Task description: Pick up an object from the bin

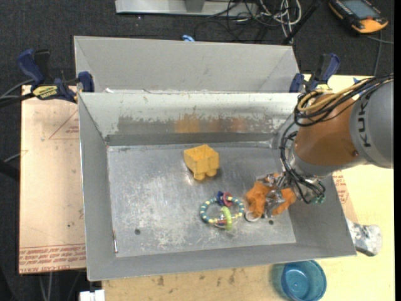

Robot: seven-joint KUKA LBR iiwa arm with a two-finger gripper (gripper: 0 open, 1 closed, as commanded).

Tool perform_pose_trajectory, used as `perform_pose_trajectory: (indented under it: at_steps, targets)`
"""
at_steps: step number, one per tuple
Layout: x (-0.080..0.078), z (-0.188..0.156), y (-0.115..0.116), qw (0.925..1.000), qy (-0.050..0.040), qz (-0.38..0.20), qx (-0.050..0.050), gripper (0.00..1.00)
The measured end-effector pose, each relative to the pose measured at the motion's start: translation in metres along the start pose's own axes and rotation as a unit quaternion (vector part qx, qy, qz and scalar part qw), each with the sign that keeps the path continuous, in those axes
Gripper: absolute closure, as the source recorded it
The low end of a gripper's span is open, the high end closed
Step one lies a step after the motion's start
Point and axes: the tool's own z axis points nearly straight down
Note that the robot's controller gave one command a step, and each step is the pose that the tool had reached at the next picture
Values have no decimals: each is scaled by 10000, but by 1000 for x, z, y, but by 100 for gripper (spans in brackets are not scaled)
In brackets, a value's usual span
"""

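The grey metal bin (147, 187) has sloping walls and a flat, scuffed floor, most of it bare on the left. The arm (332, 140) comes in over the right wall, its wrist under an orange-brown cover with a loop of cables running across the top, and it bends down toward the floor near the right-hand front corner. Near the middle of the floor, toward the back wall, lies a yellow block (202, 160), chunky and roughly cube-shaped with a small lug on its lower side, well apart from everything else. In front of it, nearer the front wall, lies a ring toy (220, 213) made of many-coloured beads in green, pink, blue and white, lying flat. Just to the right of the ring toy is a small orange thing (256, 197), crumpled and irregular in outline, low on the floor on the bin's right side. The gripper (274, 199) is down at this orange thing, right over it, with dark wires and small parts crowded about it; whether it is open, closed or clamped on the orange thing cannot be told from this angle.
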Motion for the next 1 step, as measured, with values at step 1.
perform_pose_trajectory:
  at_steps: [1]
  targets:
    - [5, -177, -8, 10000, -33, 45, 20, 100]
